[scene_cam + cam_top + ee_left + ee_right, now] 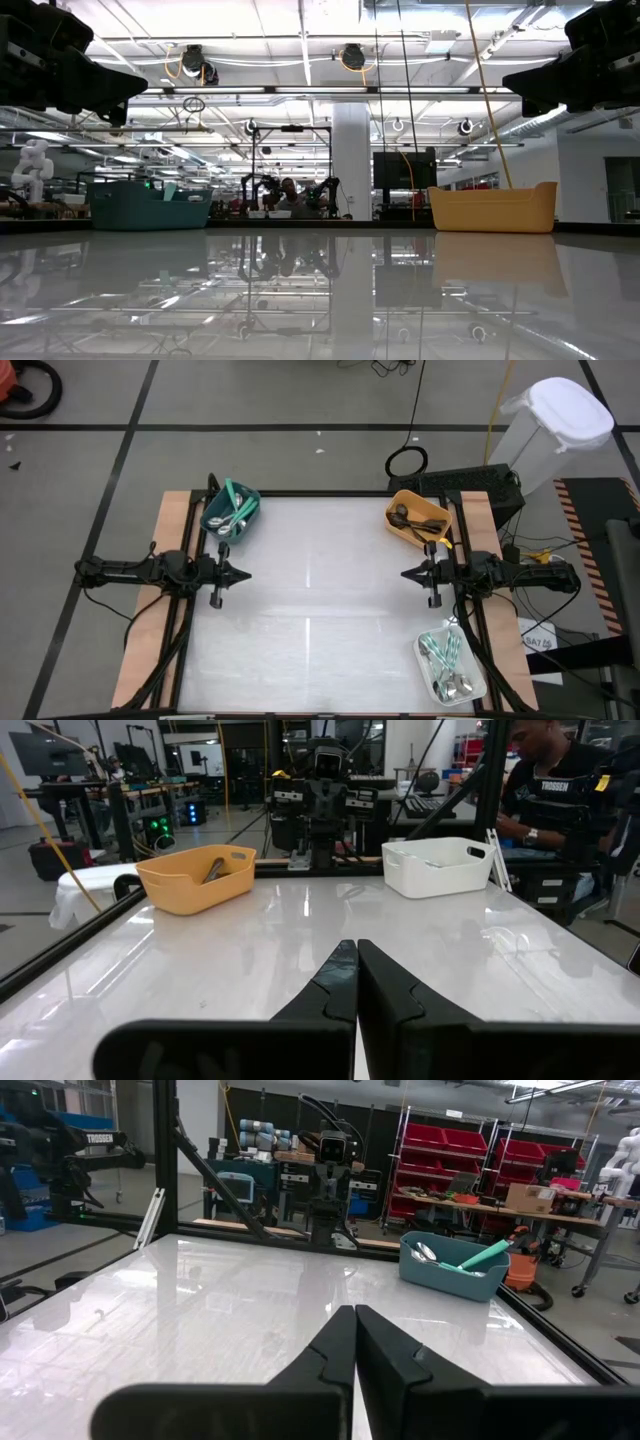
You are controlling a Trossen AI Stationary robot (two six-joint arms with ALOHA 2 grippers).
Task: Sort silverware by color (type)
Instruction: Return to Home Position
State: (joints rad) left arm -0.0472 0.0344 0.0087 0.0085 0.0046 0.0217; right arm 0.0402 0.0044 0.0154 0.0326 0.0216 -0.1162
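Bright, even light falls from overhead. The glossy white table (350,590) carries pale streaks of glare in the high view and mirrors the ceiling lights (300,89) in the low view. Shadows are faint and soft.

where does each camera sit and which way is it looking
High view: above the table, facing straight down; left gripper and right gripper face each other.
Low view: tabletop height, facing level towards teal bin and orange bin; arms in top corners.
Left wrist view: on left arm, facing the right arm; own gripper shut.
Right wrist view: opposite, facing the left arm; own gripper shut.
Shared: high and left wrist views show the white bin.
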